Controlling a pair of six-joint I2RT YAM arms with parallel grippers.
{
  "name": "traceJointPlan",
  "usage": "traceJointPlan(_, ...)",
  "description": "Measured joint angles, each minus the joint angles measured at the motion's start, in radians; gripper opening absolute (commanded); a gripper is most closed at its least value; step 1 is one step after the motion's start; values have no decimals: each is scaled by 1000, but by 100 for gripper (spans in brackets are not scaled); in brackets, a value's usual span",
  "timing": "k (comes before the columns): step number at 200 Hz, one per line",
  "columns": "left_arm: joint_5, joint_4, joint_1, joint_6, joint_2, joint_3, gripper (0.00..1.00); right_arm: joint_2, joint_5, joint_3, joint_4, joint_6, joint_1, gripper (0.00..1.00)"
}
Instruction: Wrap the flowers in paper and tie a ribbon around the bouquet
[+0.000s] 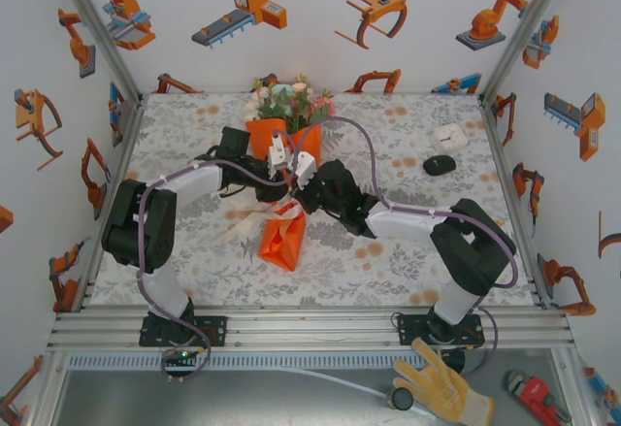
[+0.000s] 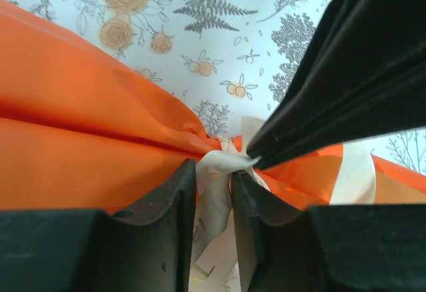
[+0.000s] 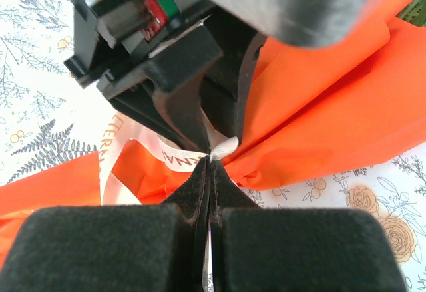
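One each: bouquet (image 1: pixel 281 240), ribbon (image 2: pixel 356 174), box (image 1: pixel 450 137), black oval (image 1: pixel 440 165), glove (image 1: pixel 441 388), wrench (image 1: pixel 537 399).

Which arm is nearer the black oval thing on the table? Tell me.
Right. The right arm passes close beside the black oval thing, on its near side; the left arm lies across the bouquet from it.

A fixed camera above and behind the arms looked down across the whole table (image 1: pixel 408 251), the bouquet (image 1: pixel 281 244) small at its centre. The wrist cameras sat close on the bouquet's pinched waist from opposite sides, one sighting along the left gripper (image 2: pixel 213 169), one along the right gripper (image 3: pixel 210 165), each facing the other. Both shared the ribbon (image 2: pixel 223 162) at that waist.
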Motion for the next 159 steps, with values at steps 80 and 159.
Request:
traceJointPlan(80, -14, 240, -3, -143, -26, -100, 0, 0, 31, 0, 9, 32, -2, 14)
traceJointPlan(159, -91, 466, 0, -312, -127, -236, 0, -29, 144, -45, 24, 88, -2, 39)
